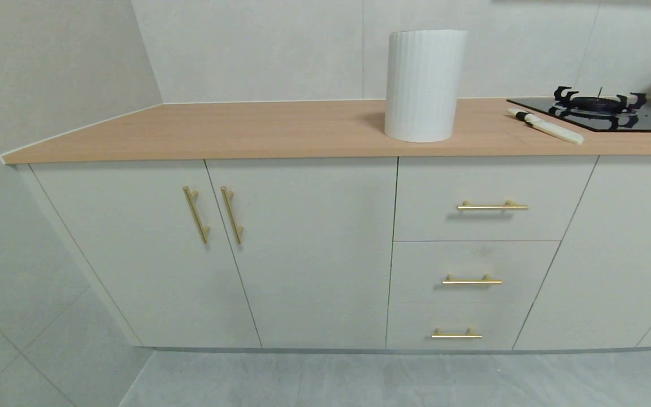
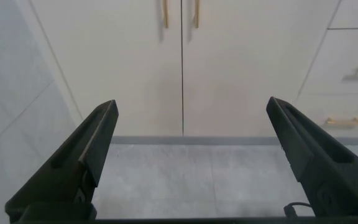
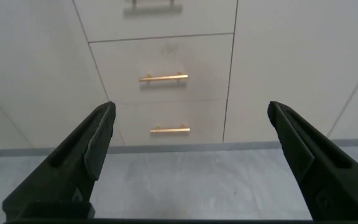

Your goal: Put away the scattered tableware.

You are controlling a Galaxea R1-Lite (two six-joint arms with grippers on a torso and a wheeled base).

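Got left end effector [image 2: 190, 106] and right end effector [image 3: 190, 107] down low facing the cabinet fronts [image 1: 303, 249], fingers wide apart, holding nothing. Spotted one white knife-ish utensil [image 1: 546, 125] up on the bench [image 1: 218, 130] toward its right end, by the hob [image 1: 613, 121], lying diagonally from back-left toward the front edge. Sits up and right of both, so probably closer for the right arm. Can't see inside the ribbed white canister [image 1: 424, 85]; found all drawers [image 1: 492, 198] shut.

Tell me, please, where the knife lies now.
In the head view the knife lies on the wooden countertop, on the robot's right, between the white ribbed container and the black stove, close to the stove's front edge.
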